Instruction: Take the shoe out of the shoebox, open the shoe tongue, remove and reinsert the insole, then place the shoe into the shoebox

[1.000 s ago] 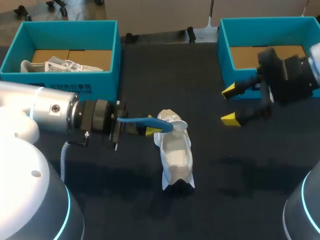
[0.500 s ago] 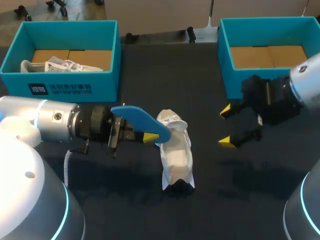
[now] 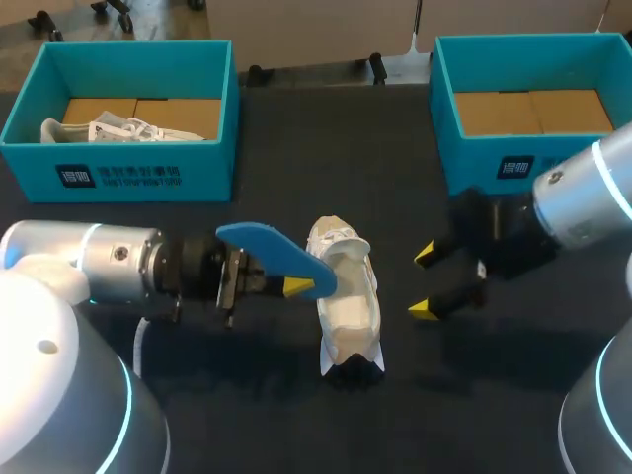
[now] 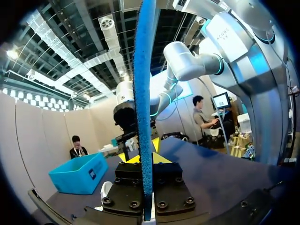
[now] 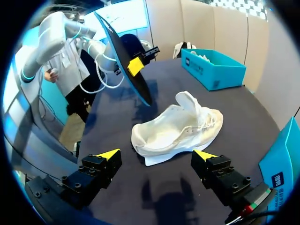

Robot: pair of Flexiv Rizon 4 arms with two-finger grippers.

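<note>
A white shoe (image 3: 348,296) (image 5: 176,131) lies on the black table, tongue (image 5: 190,104) lifted. Left of it, my left gripper (image 3: 296,287) (image 4: 140,158) is shut on a blue insole (image 3: 269,249) (image 4: 143,93), held on edge above the table and clear of the shoe's opening. From the right wrist view the insole (image 5: 124,56) stands beyond the shoe. My right gripper (image 3: 425,281) (image 5: 157,157) is open just right of the shoe, with nothing between its fingers. The teal shoebox (image 3: 523,148) stands at the back right, showing only its cardboard floor.
A second teal box (image 3: 128,163) (image 5: 213,68) at the back left holds another white shoe (image 3: 118,130). Bare black table lies in front of the shoe and between the two boxes.
My right gripper has moved left and down from the right box to beside the shoe. The left gripper has turned the insole up and lowered it a little.
</note>
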